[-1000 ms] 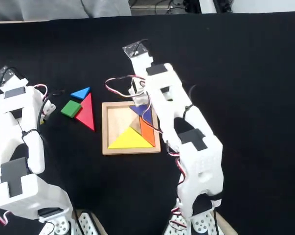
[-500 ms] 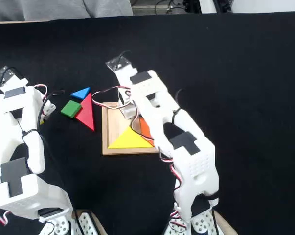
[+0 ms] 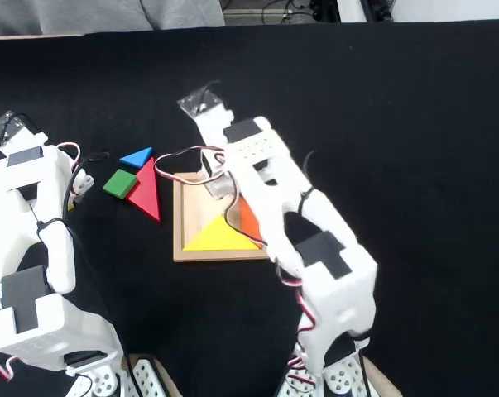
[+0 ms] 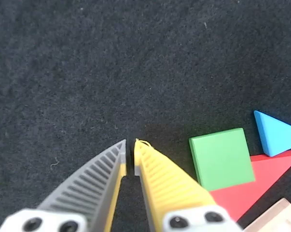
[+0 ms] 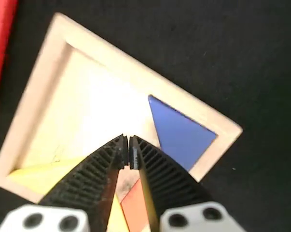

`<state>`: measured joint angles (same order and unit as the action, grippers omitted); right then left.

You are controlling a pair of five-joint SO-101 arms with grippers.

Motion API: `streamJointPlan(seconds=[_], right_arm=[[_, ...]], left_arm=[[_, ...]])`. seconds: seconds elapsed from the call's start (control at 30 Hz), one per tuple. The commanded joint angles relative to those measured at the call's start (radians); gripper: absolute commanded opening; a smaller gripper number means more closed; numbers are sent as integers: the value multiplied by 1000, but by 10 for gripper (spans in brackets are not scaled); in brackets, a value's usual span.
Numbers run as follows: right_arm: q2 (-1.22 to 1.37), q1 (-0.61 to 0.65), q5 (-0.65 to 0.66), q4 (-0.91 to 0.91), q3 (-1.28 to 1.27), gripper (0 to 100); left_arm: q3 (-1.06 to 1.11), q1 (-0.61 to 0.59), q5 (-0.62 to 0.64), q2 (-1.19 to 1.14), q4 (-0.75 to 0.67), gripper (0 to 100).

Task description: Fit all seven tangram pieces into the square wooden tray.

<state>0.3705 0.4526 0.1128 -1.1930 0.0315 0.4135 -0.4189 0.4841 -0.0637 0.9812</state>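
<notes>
Square wooden tray [image 3: 216, 255] sits centre frame on the black bench [image 3: 415, 124]. It holds a yellow triangle [image 3: 220, 237], an orange piece [image 3: 249, 217] and a dark blue piece [image 5: 179, 133]. Green square [image 3: 120, 184], red triangle [image 3: 146, 192] and light blue triangle [image 3: 136, 156] lie just left of the tray. Right pincer [image 5: 126, 145] is clenched and empty over the tray's bare floor. Left pincer [image 4: 130, 145] is clenched and empty near the green square.
</notes>
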Motion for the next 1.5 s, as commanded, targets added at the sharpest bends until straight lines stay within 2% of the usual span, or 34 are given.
streamJointPlan(seconds=[0.0,0.13,0.23,0.33,0.4,0.57,0.67,0.73,0.9,1.0,1.17,1.3,1.47], right_arm=[[-111,15,3,14,5,11],[-134,21,11,15,15,11],[-128,40,11,8,38,11],[-130,92,25,15,81,14],[-127,155,81,12,131,47],[-59,272,120,41,278,229],[73,311,117,43,410,238],[185,338,117,29,526,240],[438,404,106,-95,892,252],[588,419,87,-172,1121,302],[819,417,87,-247,1431,315],[935,416,87,-269,1567,315],[972,417,89,-272,1552,312]], left_arm=[[-28,-62,-20,51,-3,48],[-104,-182,-161,132,77,48],[-99,-219,-305,201,94,48],[-54,-275,-423,241,89,48],[-21,-348,-477,247,95,47],[127,-611,-548,244,74,45],[248,-745,-582,249,9,45],[318,-792,-583,250,-23,47],[463,-802,-595,250,-83,47],[479,-802,-597,252,-114,47],[484,-799,-597,250,-114,47],[487,-774,-597,247,-114,46],[487,-769,-597,247,-114,46]])
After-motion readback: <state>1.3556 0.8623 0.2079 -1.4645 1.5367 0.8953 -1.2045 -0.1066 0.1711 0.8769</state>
